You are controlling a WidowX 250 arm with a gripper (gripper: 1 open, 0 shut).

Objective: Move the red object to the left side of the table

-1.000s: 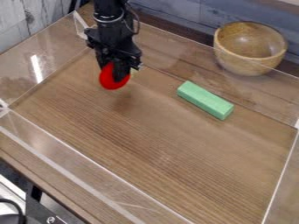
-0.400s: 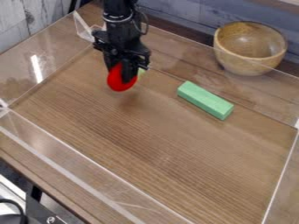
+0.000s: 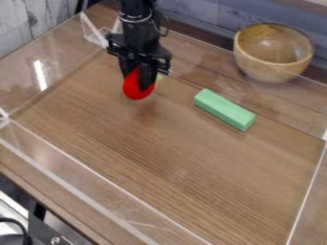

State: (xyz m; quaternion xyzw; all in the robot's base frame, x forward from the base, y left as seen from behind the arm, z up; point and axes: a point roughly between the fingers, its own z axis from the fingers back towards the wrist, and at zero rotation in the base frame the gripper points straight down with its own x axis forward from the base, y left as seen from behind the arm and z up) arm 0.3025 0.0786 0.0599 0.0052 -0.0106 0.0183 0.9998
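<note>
**Strawberry held over the table**

The gripper points straight down, clamped on the red strawberry toy above the wooden table. A green block lies nearby; a wooden bowl sits behind.

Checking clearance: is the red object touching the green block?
Apart. The camera view shows bare table between the red object, held in the gripper, and the green block.

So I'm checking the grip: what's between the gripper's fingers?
The red object sits inside the shut gripper; its lower half shows, its top is covered by the fingers.
</note>
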